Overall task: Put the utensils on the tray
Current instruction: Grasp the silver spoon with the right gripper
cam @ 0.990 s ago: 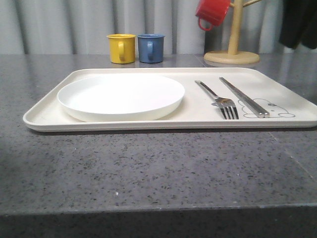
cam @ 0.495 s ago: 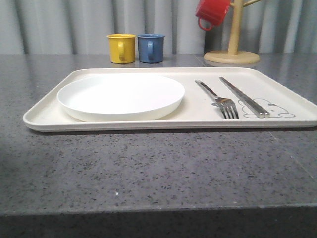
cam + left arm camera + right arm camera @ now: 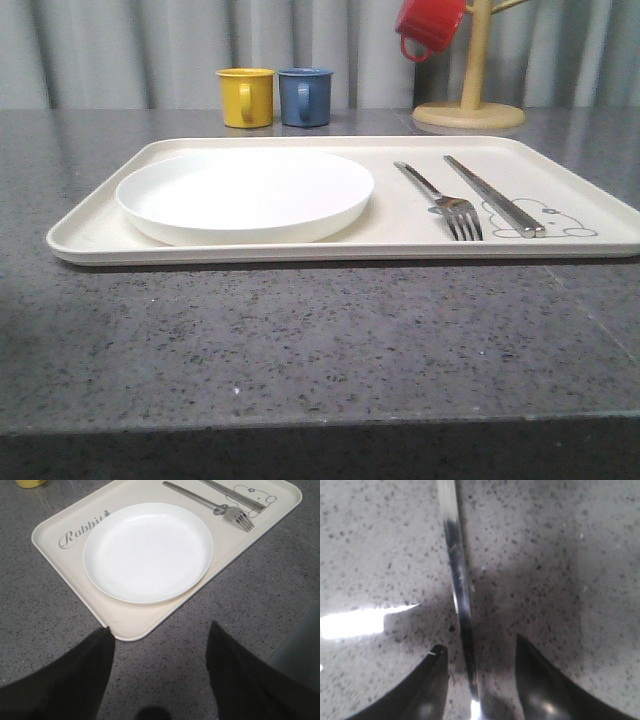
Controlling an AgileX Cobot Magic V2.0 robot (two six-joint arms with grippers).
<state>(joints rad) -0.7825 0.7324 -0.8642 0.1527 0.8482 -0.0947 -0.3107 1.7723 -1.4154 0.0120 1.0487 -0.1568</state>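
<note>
Grey speckled surface [image 3: 320, 340] carries the tray [image 3: 90, 235], where fork [image 3: 450, 205] and flat bar [image 3: 495, 195] lie unmoved since a second ago, while the right hand [image 3: 477, 675], fingers apart, straddles a slim shiny utensil handle [image 3: 457, 580] lying off-tray, likely the remaining spoon.
</note>
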